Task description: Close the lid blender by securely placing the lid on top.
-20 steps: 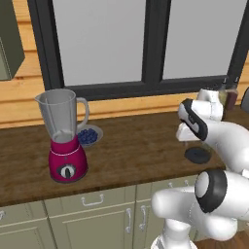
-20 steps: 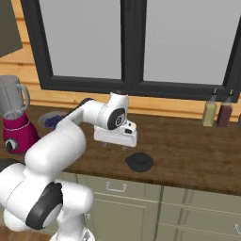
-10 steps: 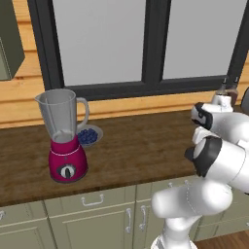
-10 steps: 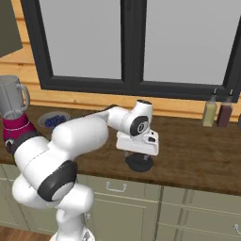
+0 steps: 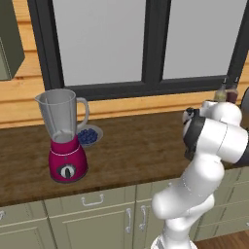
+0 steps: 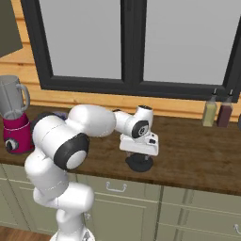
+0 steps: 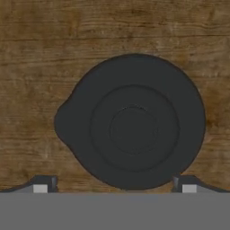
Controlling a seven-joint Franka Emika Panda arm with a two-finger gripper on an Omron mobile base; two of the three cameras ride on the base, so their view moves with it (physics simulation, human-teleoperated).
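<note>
Change: the arm had swung from beside the lid (image 7: 132,123) to directly above it within the last second.
Meaning: judged the approach to pick-up; lid not yet lifted.
Jaws: apart, one tip either side of the lid.
Gripper (image 6: 140,157): just over the lid.
Lid: flat on the table (image 6: 188,155), under the jaws.
Blender (image 5: 65,138): well apart, jar open.
Count: one lid, one blender, two bottles (image 6: 217,109).
</note>
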